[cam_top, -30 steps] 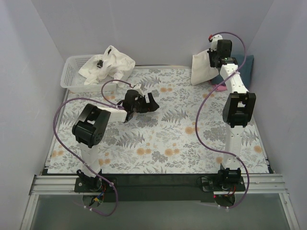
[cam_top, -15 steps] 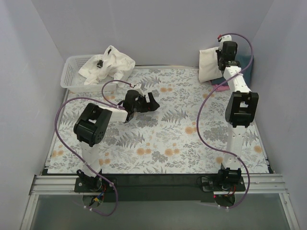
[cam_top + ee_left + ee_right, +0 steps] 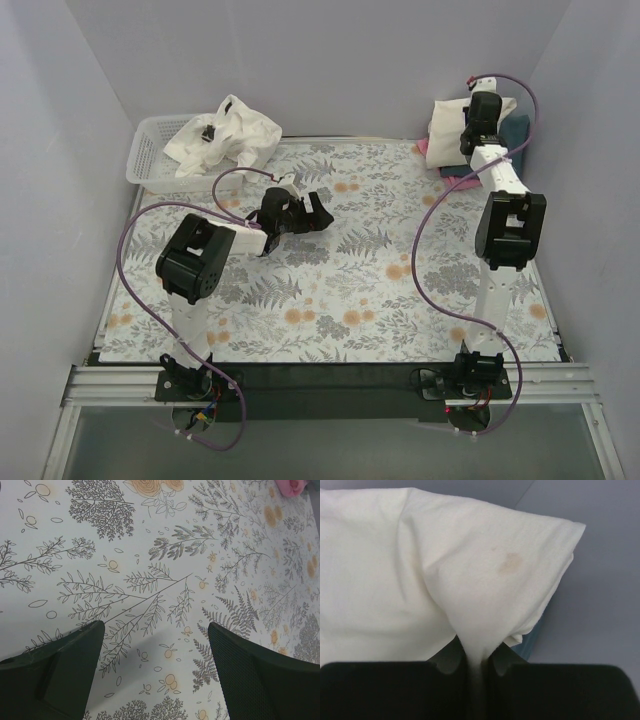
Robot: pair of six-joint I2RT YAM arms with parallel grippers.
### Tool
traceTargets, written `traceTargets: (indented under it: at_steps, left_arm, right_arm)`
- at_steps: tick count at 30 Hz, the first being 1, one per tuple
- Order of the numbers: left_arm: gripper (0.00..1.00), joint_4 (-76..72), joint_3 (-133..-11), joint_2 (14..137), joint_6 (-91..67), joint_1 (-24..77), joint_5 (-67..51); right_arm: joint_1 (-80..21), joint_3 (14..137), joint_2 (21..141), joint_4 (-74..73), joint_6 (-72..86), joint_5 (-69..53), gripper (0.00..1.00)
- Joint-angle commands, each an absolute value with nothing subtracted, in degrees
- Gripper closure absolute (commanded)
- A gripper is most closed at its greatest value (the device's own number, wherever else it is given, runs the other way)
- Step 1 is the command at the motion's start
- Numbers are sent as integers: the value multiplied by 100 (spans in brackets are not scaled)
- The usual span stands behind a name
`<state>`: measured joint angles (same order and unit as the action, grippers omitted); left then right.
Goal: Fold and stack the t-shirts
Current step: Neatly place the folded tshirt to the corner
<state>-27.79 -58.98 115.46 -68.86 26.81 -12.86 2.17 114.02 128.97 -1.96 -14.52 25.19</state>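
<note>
- My left arm (image 3: 190, 262) rises from its base to a bent elbow, and the forearm reaches forward and to the right, low over the table.
- My left gripper (image 3: 156, 630) hangs just above the surface with its two fingers (image 3: 65, 670) spread wide and nothing between them.
- My right arm (image 3: 508, 230) stands tall and stretched out, with the forearm reaching to the far right corner.
- My right gripper (image 3: 475, 669) is raised at that corner, its fingers pressed together on a pinch of the cream t-shirt (image 3: 420, 570).
</note>
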Motion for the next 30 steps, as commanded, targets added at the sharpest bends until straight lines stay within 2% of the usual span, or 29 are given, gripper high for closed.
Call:
traceTargets:
  at_steps: [1,14,15,16,17,20,22,30]
  left_arm:
    - [21,-2215,-5757,11690,-6864,2698,-1186]
    - [21,-2206,-5669,11690,-6873,2698,-1195]
    - [21,-2197,-5643,11681,-6873,2698,-1195]
    - [21,-2206,-5634,11663,-6882,2698,-1204]
    - [21,-2206,-5616,11646,-6873,2698,-1204]
    - [21,-2206,-5581,11619,-6864,2698,-1204]
    - [21,-2206,-5564,11602,-6864,2698,-1195]
    - [21,-2285,-5414,11435,-6856,2698,-1143]
  right_arm:
    - [378,11259,12296,747,-1556,3129,99]
    - [404,10635,12094,1415,-1617,3603,98]
    - [404,10635,12085,1424,-1600,3638,90]
    - [404,10626,12085,1415,-1582,3656,66]
    - [404,10617,12085,1415,-1565,3682,53]
    - [404,10591,12094,1406,-1538,3700,23]
    - [404,10582,12085,1415,-1547,3709,16]
    - [343,10293,11910,1406,-1600,3806,11]
